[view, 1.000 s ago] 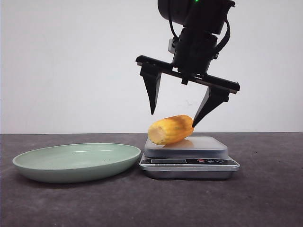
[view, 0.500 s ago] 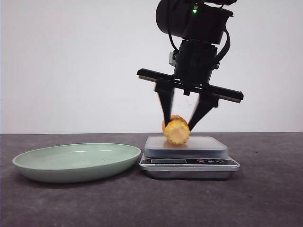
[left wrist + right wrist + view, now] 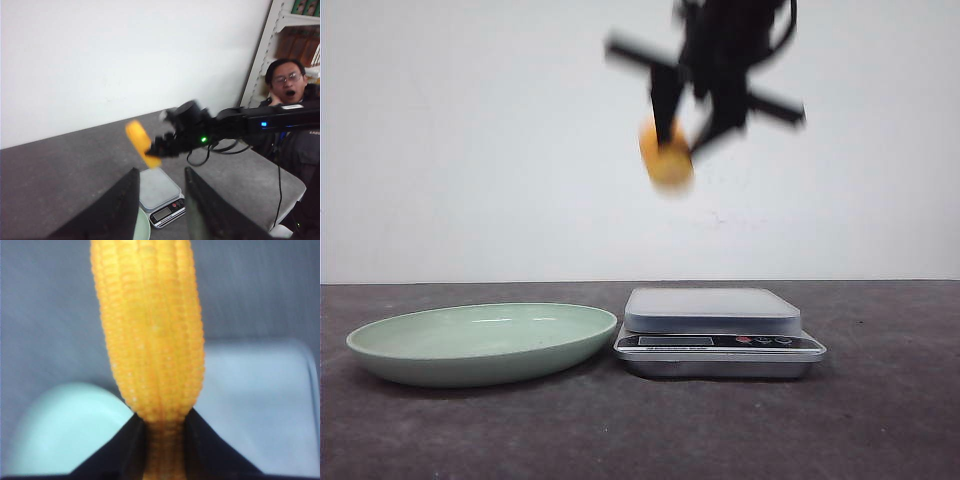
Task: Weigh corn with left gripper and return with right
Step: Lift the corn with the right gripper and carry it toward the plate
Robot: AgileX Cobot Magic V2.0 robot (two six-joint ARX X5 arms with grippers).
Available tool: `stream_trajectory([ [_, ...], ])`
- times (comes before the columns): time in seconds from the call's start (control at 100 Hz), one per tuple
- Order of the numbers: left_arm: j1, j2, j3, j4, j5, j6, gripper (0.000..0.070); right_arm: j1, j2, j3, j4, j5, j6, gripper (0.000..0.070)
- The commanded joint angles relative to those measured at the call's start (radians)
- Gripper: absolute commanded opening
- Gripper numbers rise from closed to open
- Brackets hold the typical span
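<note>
Above the grey table [image 3: 880,420], blurred right fingers [image 3: 665,100] grip the corn [image 3: 666,160].

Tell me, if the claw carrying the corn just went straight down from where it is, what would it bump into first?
Most likely the scale. The right claw holds the corn high above its platform, nothing between them, though the blur makes depth uncertain.

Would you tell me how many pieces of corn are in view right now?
1: the corn is held by the right gripper, in the air above the scale. None hidden, apparently.

Lab: plain wall, shelving [image 3: 280,30], watching operator [image 3: 292,115].
</note>
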Motion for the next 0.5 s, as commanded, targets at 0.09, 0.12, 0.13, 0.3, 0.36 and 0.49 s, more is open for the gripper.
stream_trajectory([
  [0.09,-0.007,-0.001,0.021,-0.056,0.001,0.003,0.0133,0.08,-0.046,0.026,0.286,-0.004,-0.137,0.0],
  [0.12,-0.007,-0.001,0.021,-0.056,0.001,0.007,0.0133,0.095,-0.049,0.028,0.325,-0.004,-0.151,0.0],
  [0.13,-0.007,-0.001,0.021,-0.056,0.001,0.008,0.0133,0.101,-0.049,0.029,0.336,-0.004,-0.154,0.0],
  [0.3,-0.007,-0.001,0.02,-0.056,0.001,0.056,0.0133,0.161,-0.038,0.032,0.374,-0.034,-0.156,0.0],
  [0.36,-0.007,-0.001,0.02,-0.056,0.0,0.067,0.0133,0.175,-0.021,0.032,0.315,-0.043,-0.143,0.0],
  [0.49,-0.007,-0.001,0.02,-0.056,0.0,0.067,0.0133,0.183,0.021,0.032,0.126,-0.064,-0.089,0.0],
])
